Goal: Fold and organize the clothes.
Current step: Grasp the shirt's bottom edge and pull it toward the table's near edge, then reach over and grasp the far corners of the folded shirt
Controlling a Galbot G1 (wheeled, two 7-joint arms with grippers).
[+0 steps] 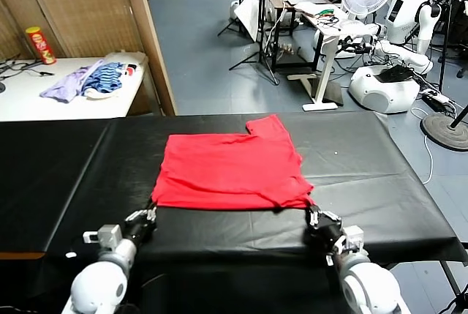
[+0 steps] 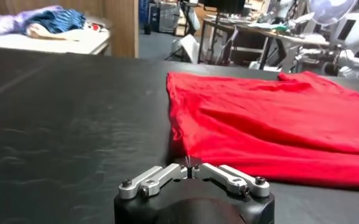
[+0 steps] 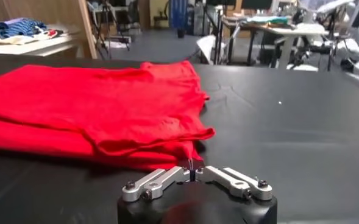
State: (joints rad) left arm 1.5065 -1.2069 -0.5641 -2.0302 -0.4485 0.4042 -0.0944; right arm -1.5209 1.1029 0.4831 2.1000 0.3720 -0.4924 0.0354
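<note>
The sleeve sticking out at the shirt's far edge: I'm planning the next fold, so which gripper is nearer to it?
Right. The right gripper sits at the shirt's near right corner, same side as the sleeve. The left gripper is at the near left corner, diagonally opposite.

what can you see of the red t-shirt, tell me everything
The red T-shirt is bright, plain, soft-looking cloth, already folded into a rough rectangle with one sleeve sticking out at the far right. It lies flat, slightly wrinkled, on the black table cover. The left end effector is shut at its near left corner, and the right end effector is shut at its near right corner. No print or tag shows.
</note>
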